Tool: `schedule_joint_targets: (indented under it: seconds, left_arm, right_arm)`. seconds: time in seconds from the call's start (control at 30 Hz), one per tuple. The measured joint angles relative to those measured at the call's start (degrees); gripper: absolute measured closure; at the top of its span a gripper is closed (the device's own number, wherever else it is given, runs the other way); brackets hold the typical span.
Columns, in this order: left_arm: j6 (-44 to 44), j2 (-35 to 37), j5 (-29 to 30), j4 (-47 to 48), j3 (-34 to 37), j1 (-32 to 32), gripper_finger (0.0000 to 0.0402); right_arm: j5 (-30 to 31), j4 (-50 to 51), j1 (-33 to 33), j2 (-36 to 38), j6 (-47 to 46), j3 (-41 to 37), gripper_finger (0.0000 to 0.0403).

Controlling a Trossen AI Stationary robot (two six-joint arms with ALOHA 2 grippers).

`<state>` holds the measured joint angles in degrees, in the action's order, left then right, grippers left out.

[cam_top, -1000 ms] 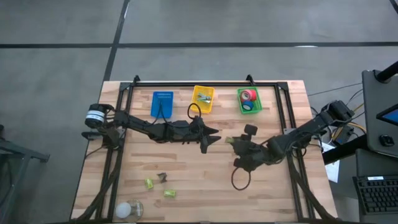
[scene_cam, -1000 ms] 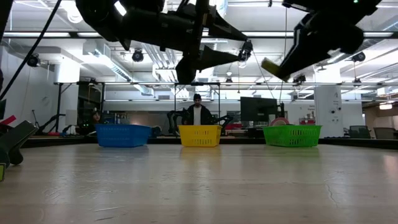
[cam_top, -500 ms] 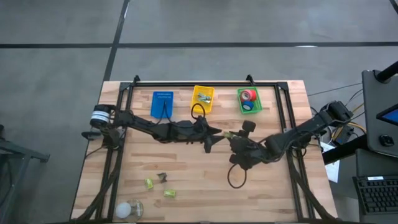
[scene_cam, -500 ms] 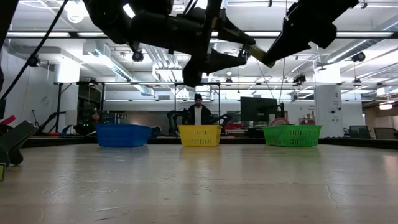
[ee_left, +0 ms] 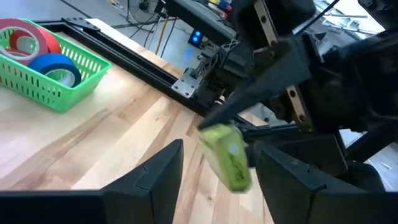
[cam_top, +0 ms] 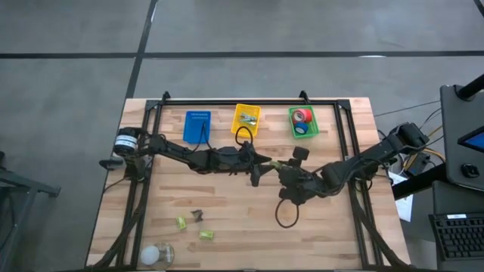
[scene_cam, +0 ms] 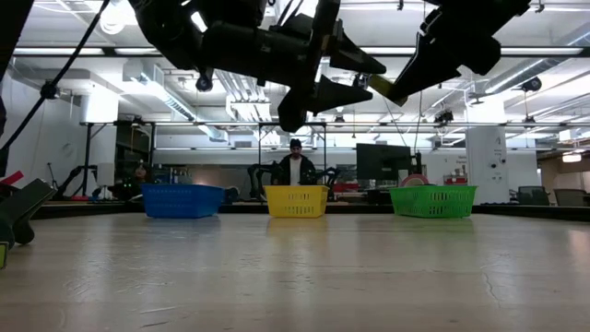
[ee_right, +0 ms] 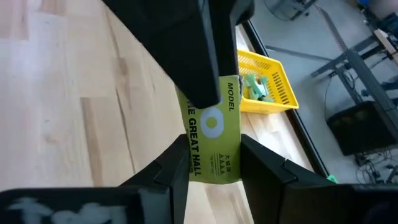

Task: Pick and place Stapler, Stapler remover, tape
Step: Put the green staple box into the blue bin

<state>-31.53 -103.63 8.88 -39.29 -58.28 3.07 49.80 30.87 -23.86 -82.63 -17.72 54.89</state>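
Observation:
A yellow-green stapler (ee_right: 211, 127) is in the air over the table's middle (cam_top: 277, 163), held by my right gripper (ee_right: 211, 142), which reaches in from the right (cam_top: 282, 168). My left gripper (ee_left: 219, 147) is open and faces it from the left (cam_top: 262, 161). Its fingers stand on either side of the stapler's free end (ee_left: 231, 167), and whether they touch it I cannot tell. Red and blue tape rolls (ee_left: 37, 53) lie in the green basket (cam_top: 302, 123). My right gripper pinches the stapler between its two fingers (ee_right: 177, 165), one on each long side, near the end closer to the wrist (ee_right: 214, 163). The fingers lie along it, coming from the table's right. The stapler is lifted clear, its other end pointing at the left gripper.
A blue basket (cam_top: 197, 126), a yellow basket (cam_top: 247, 119) with greenish items and the green basket line the far edge. Two small green pieces (cam_top: 181, 222) (cam_top: 206, 235), a small dark piece (cam_top: 198, 216) and a pale round object (cam_top: 155, 255) lie near the left front corner.
My right gripper has carried the stapler up and toward the table's left, to meet the left gripper. My left gripper has moved a little toward the right, so its open fingers now stand around the stapler's free end.

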Motion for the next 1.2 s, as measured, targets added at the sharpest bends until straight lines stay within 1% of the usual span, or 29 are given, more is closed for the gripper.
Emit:
schedule_joint_targets:
  seconds: [0.13,0.3,0.43,0.53,0.63,0.77,0.93,1.07,1.2]
  left_arm:
    - [0.2,0.0,0.0,-0.1,0.0,-0.1,0.0234]
    - [0.6,0.0,-0.3,0.1,0.0,-0.2,0.0292]
    - [1.6,0.0,-0.2,0.2,0.0,-0.2,0.0334]
    - [3.0,0.0,-0.3,0.4,0.1,-0.3,0.0353]
    - [3.9,0.0,-0.2,0.5,0.2,-0.3,0.0356]
    - [4.0,0.0,-0.2,0.9,0.3,-0.7,0.0344]
    - [4.9,0.7,1.3,6.4,0.5,-2.0,0.0342]
    - [5.3,2.6,7.8,15.1,0.5,-3.0,0.0347]
    - [4.9,5.5,17.6,27.8,0.5,-3.9,0.0346]
  right_arm:
    - [-0.2,-0.2,0.0,0.0,0.0,0.0,0.0289]
    - [-0.2,-0.7,0.0,0.0,0.2,0.0,0.0290]
    - [-0.2,-1.2,-0.1,0.0,1.6,-0.1,0.0279]
    - [-0.3,-2.1,-0.2,0.0,0.9,-0.1,0.0266]
    - [-0.4,-2.3,-0.6,0.0,0.5,-0.1,0.0249]
    - [-0.4,-1.4,-1.4,0.0,-0.3,0.0,0.0222]
    - [-1.0,3.0,-3.0,0.5,-4.7,0.0,0.0194]
    - [-0.6,4.8,-4.6,0.5,-6.2,-0.2,0.0187]
    - [-0.4,4.9,-4.9,0.5,-6.7,-1.1,0.0190]
